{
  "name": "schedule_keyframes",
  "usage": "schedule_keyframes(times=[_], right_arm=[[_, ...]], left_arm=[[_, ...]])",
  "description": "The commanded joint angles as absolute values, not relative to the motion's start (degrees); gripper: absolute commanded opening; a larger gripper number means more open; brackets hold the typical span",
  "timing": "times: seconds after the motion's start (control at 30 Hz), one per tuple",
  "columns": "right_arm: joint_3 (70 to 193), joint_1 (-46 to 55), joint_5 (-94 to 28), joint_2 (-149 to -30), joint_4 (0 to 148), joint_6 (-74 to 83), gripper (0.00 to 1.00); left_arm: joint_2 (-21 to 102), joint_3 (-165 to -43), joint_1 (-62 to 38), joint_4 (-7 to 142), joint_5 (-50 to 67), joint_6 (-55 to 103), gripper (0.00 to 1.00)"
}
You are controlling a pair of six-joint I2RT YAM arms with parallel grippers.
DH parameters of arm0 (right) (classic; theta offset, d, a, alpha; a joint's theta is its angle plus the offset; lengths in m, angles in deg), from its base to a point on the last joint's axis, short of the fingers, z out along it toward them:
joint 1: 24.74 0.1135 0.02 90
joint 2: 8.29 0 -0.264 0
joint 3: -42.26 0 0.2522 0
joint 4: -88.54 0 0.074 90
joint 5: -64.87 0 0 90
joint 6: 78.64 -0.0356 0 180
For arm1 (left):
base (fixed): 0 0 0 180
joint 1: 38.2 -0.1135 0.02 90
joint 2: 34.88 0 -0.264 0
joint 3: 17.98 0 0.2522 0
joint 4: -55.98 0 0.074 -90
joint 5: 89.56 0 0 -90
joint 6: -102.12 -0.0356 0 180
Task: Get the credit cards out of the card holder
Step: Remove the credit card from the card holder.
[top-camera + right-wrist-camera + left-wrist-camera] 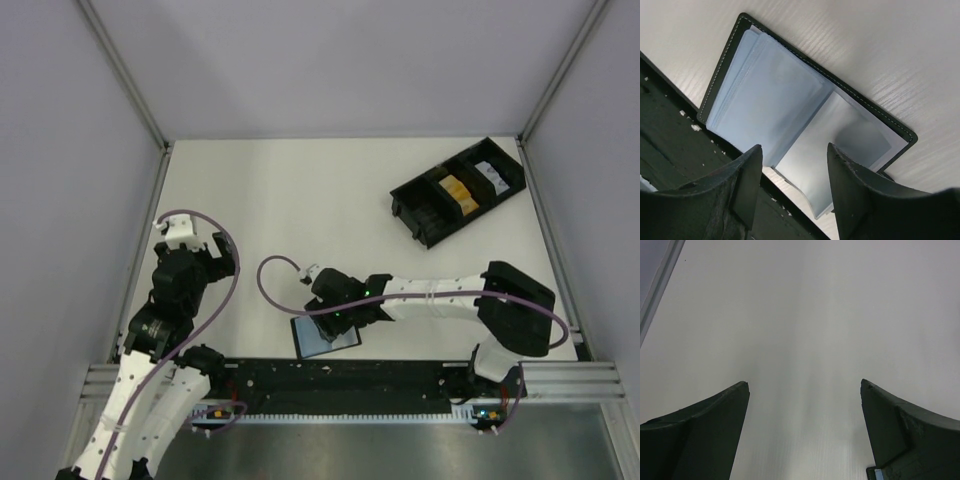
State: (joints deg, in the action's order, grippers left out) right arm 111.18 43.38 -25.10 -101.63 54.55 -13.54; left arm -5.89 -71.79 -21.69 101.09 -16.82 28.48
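Card holder (318, 339), overhead view: it lies open on the table (300, 200), blue-grey inside facing up, directly under the right gripper (342, 320) and partly hidden by it. A black rail (340, 375) runs just nearer the arm bases than that gripper. Well beyond the gripper, to its far right, a tray (428, 218) holds an orange card (455, 189). The left gripper (220, 256) is well apart from the card holder, to its left.

Left wrist view: the left gripper (804, 385) is spread wide and holds nothing; only bare table (800, 315) shows ahead of it.

Right wrist view: the right gripper (795, 147) is partly open above the card holder (780, 95), whose clear sleeves spread ahead of and between the fingers (752, 175). No grip shows; contact cannot be told. The rail (665, 125) lies to its left.
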Motion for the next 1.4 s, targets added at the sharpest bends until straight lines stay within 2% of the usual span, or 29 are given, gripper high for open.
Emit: schedule_keyframes(times=[0.0, 0.07, 0.2, 0.43, 0.57, 0.63, 0.77, 0.97, 1.37], right_arm=[[112.54, 43.47, -21.71, -104.43, 53.86, -12.38, 0.51], [113.15, 42.33, -21.87, -106.36, 53.07, -11.23, 0.45], [113.24, 39.70, -19.95, -108.66, 53.33, -9.03, 0.42], [113.24, 34.33, -18.62, -110.42, 58.95, -2.01, 0.41], [114.65, 33.09, -17.84, -109.37, 58.79, 1.60, 0.42], [114.83, 33.18, -18.97, -106.04, 58.70, 0.82, 0.46], [114.82, 36.77, -16.09, -101.55, 59.31, -1.20, 0.66], [115.79, 43.20, -9.93, -104.34, 61.24, -5.50, 0.82], [120.10, 48.39, -9.22, -112.26, 60.37, -8.32, 0.88]], left_arm=[[-5.71, -71.46, -22.03, 99.62, -17.75, 28.55, 0.95], [-5.27, -71.73, -22.12, 99.71, -17.58, 28.99, 0.96], [-5.70, -72.43, -22.12, 99.45, -13.46, 31.97, 0.95], [-8.78, -68.57, -22.12, 97.60, -2.39, 40.14, 0.95], [-7.73, -63.92, -22.03, 96.46, 7.80, 45.68, 0.92], [-7.38, -61.46, -22.03, 95.93, 10.27, 47.79, 0.92], [-8.16, -55.57, -21.94, 92.87, 14.05, 52.62, 0.90], [-8.96, -49.32, -21.94, 90.30, 16.44, 55.98, 0.88], [-8.78, -46.24, -21.94, 90.84, 16.35, 56.50, 0.88]])
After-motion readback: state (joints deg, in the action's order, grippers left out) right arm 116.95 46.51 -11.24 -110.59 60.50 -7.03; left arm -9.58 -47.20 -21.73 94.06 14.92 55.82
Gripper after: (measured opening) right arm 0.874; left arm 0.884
